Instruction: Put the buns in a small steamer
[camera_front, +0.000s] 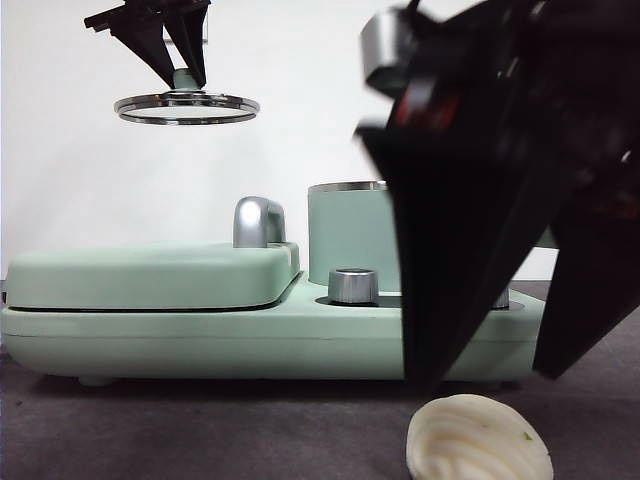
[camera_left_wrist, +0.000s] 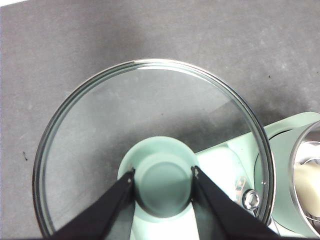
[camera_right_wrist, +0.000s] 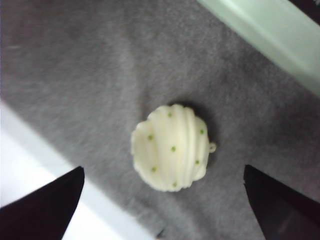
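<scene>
Appliance: flat mint-green cooker base (camera_front: 250, 340) with closed hinged griddle lid (camera_front: 150, 275) on one side, steel knob (camera_front: 352, 285) at front; sits on dark grey table mat (camera_front: 200, 430).
Small steamer: mint-green cylindrical pot with steel rim (camera_front: 352, 235), upright on the base, beside the griddle lid; lid is off, mouth open upward. Handle not visible.
Glass lid: round glass lid with steel rim (camera_left_wrist: 150, 145), held level in the air above the griddle side, well apart from the pot.
Left gripper: (camera_left_wrist: 163, 176) jaws clamped on the lid's green knob (camera_left_wrist: 162, 175), one each side.
Right gripper: (camera_right_wrist: 162, 172) jaws spread wide, above the shell bun, straddling it, not touching.
Shell bun: cream-white shell-shaped bun with spiral ridges and green flecks (camera_right_wrist: 171, 147), lying on the mat in front of the base, near the table edge.
Bun axis: roughly round, no clear long axis; ridges run across its dome.
Other bun: cream shape inside the pot (camera_left_wrist: 310, 187) in left wrist view, probably the smooth bun; mostly cropped.
Handling: judged light, soft, squashy; ridges give grip.
Grip point: across the widest middle, gentle close to avoid denting.
Progress: one bun likely left to place.
</scene>
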